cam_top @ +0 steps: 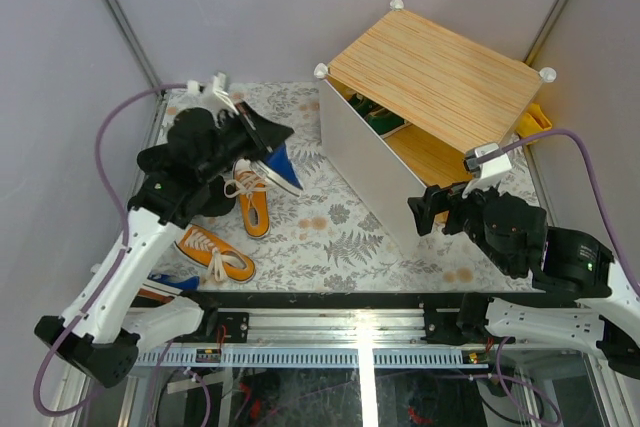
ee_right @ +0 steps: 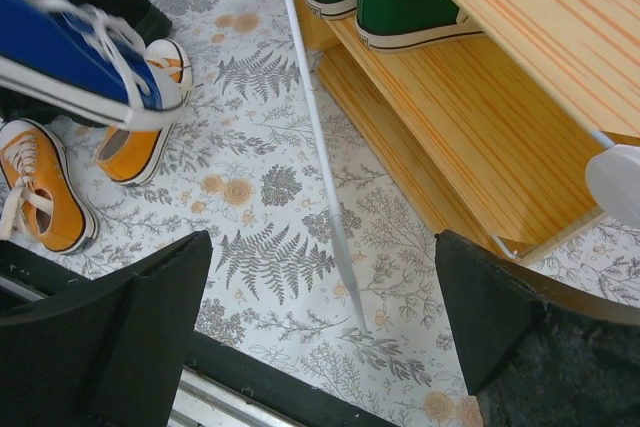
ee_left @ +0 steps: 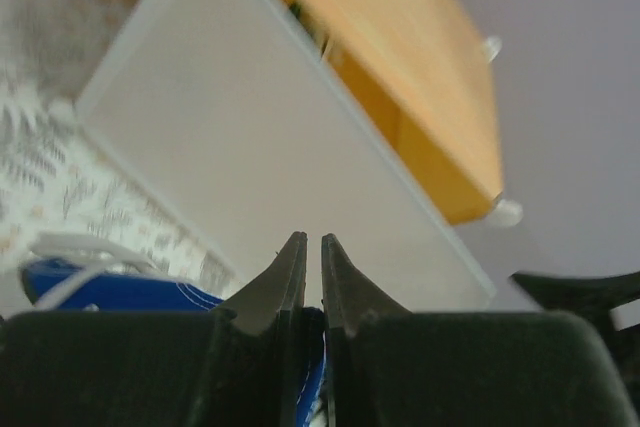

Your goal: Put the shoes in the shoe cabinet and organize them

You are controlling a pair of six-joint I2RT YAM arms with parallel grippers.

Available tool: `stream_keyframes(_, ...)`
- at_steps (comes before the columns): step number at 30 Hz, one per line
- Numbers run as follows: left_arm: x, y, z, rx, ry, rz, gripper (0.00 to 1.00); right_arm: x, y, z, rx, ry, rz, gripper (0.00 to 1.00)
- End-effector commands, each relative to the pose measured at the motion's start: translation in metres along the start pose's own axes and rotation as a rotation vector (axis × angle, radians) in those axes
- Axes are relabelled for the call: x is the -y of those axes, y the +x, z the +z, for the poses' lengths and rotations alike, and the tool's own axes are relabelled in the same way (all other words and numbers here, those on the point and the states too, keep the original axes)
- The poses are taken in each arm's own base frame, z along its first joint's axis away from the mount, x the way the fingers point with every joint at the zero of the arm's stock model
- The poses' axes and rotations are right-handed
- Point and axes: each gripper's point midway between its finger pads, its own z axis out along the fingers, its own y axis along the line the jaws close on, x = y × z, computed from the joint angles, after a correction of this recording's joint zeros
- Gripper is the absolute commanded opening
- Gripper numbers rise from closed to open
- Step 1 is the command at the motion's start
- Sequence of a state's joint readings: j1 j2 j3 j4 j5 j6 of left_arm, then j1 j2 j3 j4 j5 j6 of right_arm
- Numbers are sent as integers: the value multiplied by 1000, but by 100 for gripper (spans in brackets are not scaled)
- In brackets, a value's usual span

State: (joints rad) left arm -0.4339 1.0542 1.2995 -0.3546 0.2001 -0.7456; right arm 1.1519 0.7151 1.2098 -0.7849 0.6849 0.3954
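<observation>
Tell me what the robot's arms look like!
The left arm and right arm are white tubes with chunky black joints. Purple cables loop beside both. The left gripper and right gripper are black, each with two wedge-shaped fingers.

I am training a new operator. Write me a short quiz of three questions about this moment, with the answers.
1. True or false: the left gripper is shut on the blue shoe and holds it above the mat.
2. Short answer: are the jaws of the right gripper open or shut?
3. Choose one: which shoes already stand on a shelf inside the shoe cabinet? A green, B orange, C black.

Key: 1 true. 2 open, with nothing between them. 3 A, the green shoes.
</observation>
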Motion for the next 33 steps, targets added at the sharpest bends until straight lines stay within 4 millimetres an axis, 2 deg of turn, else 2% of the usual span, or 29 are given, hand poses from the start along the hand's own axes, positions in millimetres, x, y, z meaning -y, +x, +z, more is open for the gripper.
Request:
stream_keyframes(1,14,21,4,12,73,8,0,3,-22,-3,49,23,-3,100)
stream_keyframes(8,16,67,1,-77,75,19,0,-6,-15,8,23,21,-30,99)
stream_keyframes(10,9,86,-1,-118,36,38,0,-7,-14,9,19,17,-31,100)
stream_keyframes(14,-31,135,-10,-210,-72,35,0,-7,-9,8,14,9,-24,99)
stream_keyframes(15,-50,154,-13,-246,-111,27,0,-7,-8,8,12,8,-23,99)
stream_keyframes(19,-106,207,-21,-356,-241,3,0,-8,0,11,-2,4,-23,99)
stream_keyframes(23,-145,247,-25,-422,-341,7,2,-12,5,14,-15,-7,-24,99)
stream_keyframes(25,-156,256,-27,-433,-377,20,14,-13,6,15,-17,-7,-23,99)
stream_keyframes(28,-165,263,-29,-443,-405,45,26,-13,8,15,-22,-8,-24,99)
stream_keyframes(31,-169,265,-33,-459,-427,73,49,-13,11,16,-28,-6,-29,99)
stream_keyframes(33,-168,266,-36,-472,-422,99,76,-13,12,16,-29,-5,-30,99)
